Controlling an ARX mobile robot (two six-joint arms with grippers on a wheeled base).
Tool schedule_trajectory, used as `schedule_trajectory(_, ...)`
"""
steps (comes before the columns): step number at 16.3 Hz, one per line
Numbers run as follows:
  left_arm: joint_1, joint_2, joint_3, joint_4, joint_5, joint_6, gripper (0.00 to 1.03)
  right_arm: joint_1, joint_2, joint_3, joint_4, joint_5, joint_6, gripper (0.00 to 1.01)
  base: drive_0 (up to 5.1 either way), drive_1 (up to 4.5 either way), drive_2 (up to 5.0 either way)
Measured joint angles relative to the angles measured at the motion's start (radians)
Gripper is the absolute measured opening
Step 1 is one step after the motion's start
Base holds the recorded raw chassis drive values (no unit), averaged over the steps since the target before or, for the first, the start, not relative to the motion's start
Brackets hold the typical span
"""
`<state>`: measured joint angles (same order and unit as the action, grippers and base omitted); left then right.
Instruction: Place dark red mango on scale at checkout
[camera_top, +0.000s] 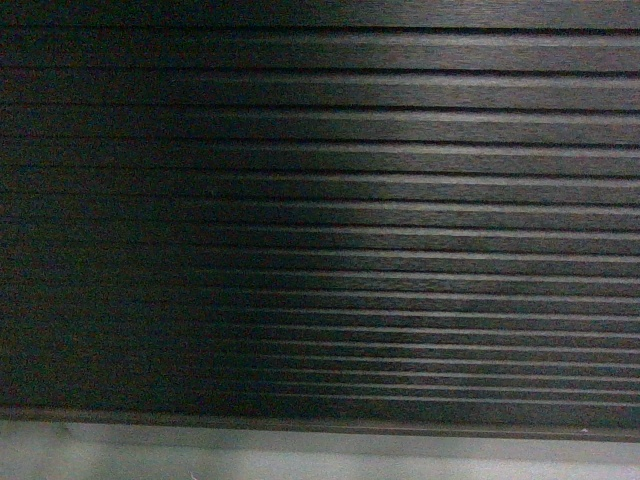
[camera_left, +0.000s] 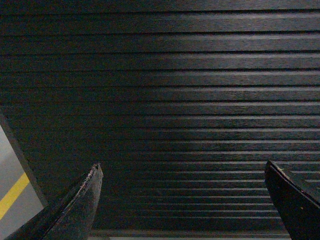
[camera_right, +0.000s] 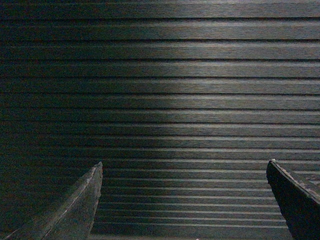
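Observation:
The checkout's dark, horizontally ribbed front (camera_top: 320, 200) fills the head view, with its grey plinth (camera_top: 300, 445) along the bottom. The same ribbed front (camera_left: 165, 90) faces the left wrist view, where my left gripper (camera_left: 182, 167) is open with nothing between its fingers. In the right wrist view the ribbed front (camera_right: 165, 90) lies close ahead, and my right gripper (camera_right: 184, 165) is open and empty too. The dark red mango and the scale are out of view. Neither gripper shows in the head view.
At the left edge of the left wrist view the counter's corner gives way to grey floor (camera_left: 12, 165) with a yellow line (camera_left: 12, 195). A pale floor strip (camera_top: 300, 468) runs below the plinth.

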<state>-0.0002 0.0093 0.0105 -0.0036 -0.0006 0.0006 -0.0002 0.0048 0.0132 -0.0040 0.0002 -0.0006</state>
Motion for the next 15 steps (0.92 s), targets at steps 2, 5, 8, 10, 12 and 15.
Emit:
schedule_trajectory(2, 0.000, 0.000, 0.000, 0.000, 0.000, 0.000, 0.98, 0.000, 0.000, 0.000, 0.000, 0.000, 0.000, 0.98, 0.0, 0.00, 0.0)
schedule_trajectory(5, 0.000, 0.000, 0.000, -0.002, 0.000, -0.001, 0.98, 0.000, 0.000, 0.000, -0.002, 0.001, 0.000, 0.98, 0.0, 0.00, 0.0)
schedule_trajectory(8, 0.000, 0.000, 0.000, -0.001, 0.000, 0.000, 0.98, 0.000, 0.000, 0.000, -0.001, 0.000, 0.001, 0.98, 0.0, 0.00, 0.0)
schedule_trajectory(10, 0.000, 0.000, 0.000, 0.000, -0.001, 0.000, 0.98, 0.000, 0.000, 0.000, 0.000, -0.002, -0.001, 0.98, 0.0, 0.00, 0.0)
schedule_trajectory(12, 0.000, 0.000, 0.000, -0.001, 0.000, 0.000, 0.98, 0.000, 0.000, 0.000, 0.001, 0.000, 0.000, 0.98, 0.0, 0.00, 0.0)
schedule_trajectory(15, 0.000, 0.000, 0.000, 0.000, -0.001, 0.000, 0.98, 0.000, 0.000, 0.000, 0.000, 0.000, -0.001, 0.98, 0.0, 0.00, 0.0)
